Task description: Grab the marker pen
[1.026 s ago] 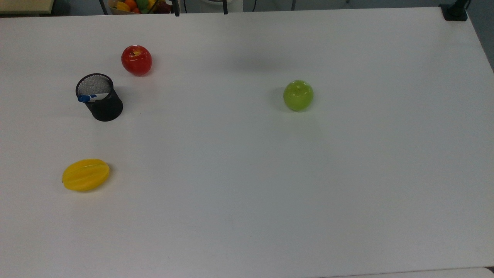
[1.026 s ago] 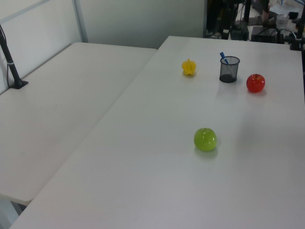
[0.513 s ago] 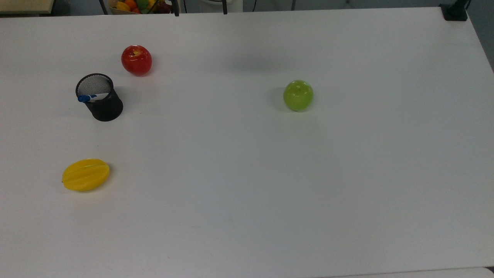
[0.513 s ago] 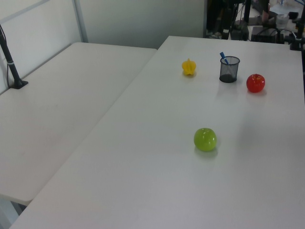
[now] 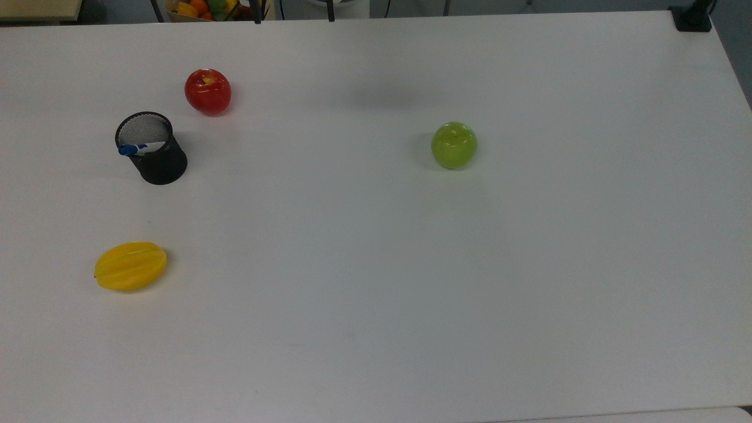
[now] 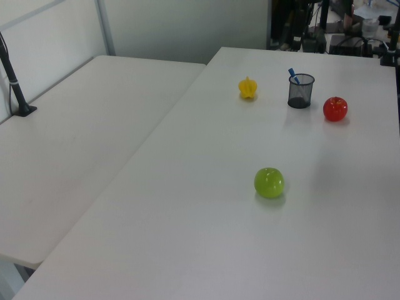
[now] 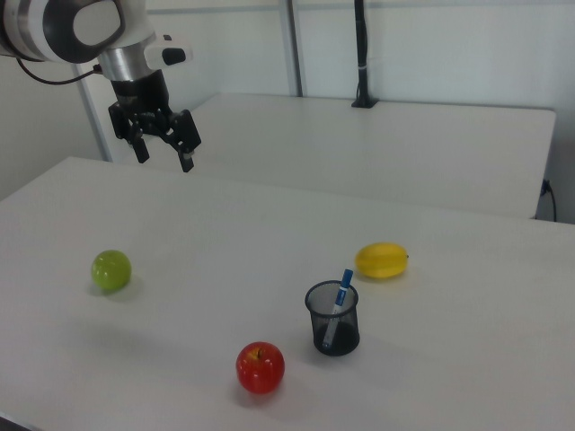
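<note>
Leaning in a black mesh cup, the marker pen stands tilted with its blue cap poking past the rim toward 9 o'clock in the top view. In the right view the pen slants up toward 1 o'clock, cap clear above the cup; in the left view the cap juts out toward 11 o'clock from the cup.

The cup sits on the white bench. In the top view a red apple lies near the cup at its 1 o'clock, apart from it, a yellow star fruit lies well off at the cup's 6 o'clock, and a green apple rests well apart at 3 o'clock.

The jaws hang high above the bench in the right view, at 10 o'clock from the cup and well apart from it, above and beyond the green apple. They point downward, spread wide, with nothing between them. The arm's white wrist rises from them toward the right view's upper left corner.

A second white bench adjoins on the left view's left.
</note>
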